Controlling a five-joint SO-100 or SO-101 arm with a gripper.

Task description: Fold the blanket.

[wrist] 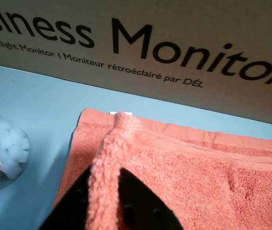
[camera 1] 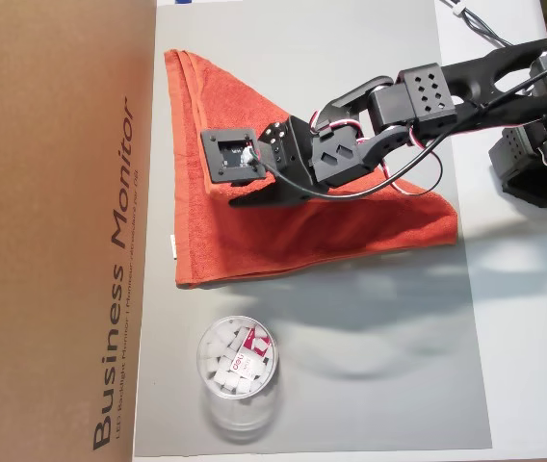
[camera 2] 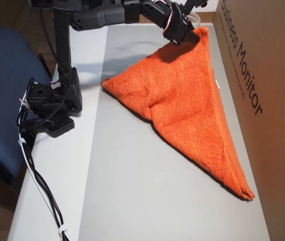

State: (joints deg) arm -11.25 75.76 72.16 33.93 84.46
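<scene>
The blanket (camera 1: 351,221) is an orange-red terry towel lying on the grey mat (camera 1: 351,385), doubled over into a rough triangle. My gripper (camera 1: 242,199) hangs over its left part, shut on a raised corner of the cloth. In the wrist view a strip of blanket (wrist: 212,177) runs up between the black fingers (wrist: 145,206) of the gripper (wrist: 105,178), with a small white tag (wrist: 120,113) at the hem beyond. The other overhead view shows the gripper (camera 2: 187,32) holding the blanket (camera 2: 192,110) corner up close to the box.
A brown cardboard monitor box (camera 1: 52,231) borders the mat along the blanket's hem side. A clear cup (camera 1: 238,371) of white cubes stands on the mat near the blanket. The arm base (camera 2: 52,100) and its cables sit on the white table, beside a blue chair (camera 2: 2,75).
</scene>
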